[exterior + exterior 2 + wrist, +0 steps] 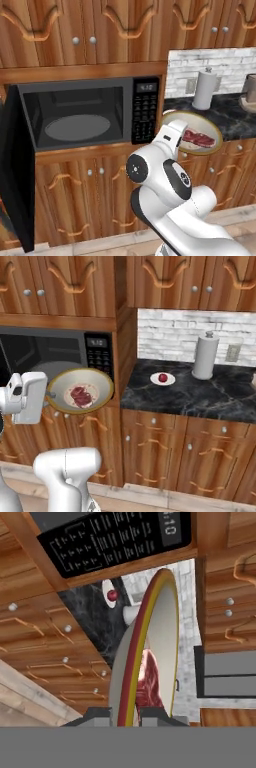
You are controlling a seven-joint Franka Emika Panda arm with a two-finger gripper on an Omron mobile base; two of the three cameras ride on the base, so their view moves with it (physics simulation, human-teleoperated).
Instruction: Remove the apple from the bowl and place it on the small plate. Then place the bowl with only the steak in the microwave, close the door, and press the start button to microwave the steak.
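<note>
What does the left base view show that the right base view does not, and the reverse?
Left base alone: the door swung wide open and the whole grey turntable. Right base alone: the apple on the small plate on the dark counter. Both: the microwave, its keypad, the paper towel roll, and the bowl holding just the steak, carried in front of the keypad.
</note>
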